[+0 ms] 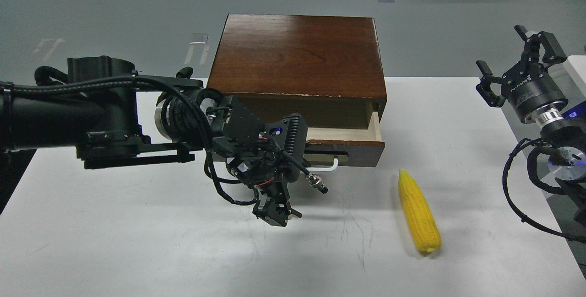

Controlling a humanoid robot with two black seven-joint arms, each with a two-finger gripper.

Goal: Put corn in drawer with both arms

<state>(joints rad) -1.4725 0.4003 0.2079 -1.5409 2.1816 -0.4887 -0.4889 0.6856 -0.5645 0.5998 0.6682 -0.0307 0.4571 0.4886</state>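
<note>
The yellow corn point(419, 212) lies on the white table point(137, 242), in front of and to the right of the cabinet point(297, 52), tip pointing away from me. The drawer point(348, 148) is pulled out a little and shows a strip of pale interior. Its white bar handle point(330, 167) is partly hidden behind my left wrist. My left gripper point(276, 213) points down at the table just in front of the drawer's left part. It is dark and small, and holds nothing that I can see. My right gripper point(509, 61) is open, empty and raised at the table's right edge, well away from the corn.
The cabinet stands at the back middle of the table. My left forearm point(91, 109) and its looped cables span the table's left side. A white object point(574, 70) sits behind my right gripper. Grey floor lies beyond the table.
</note>
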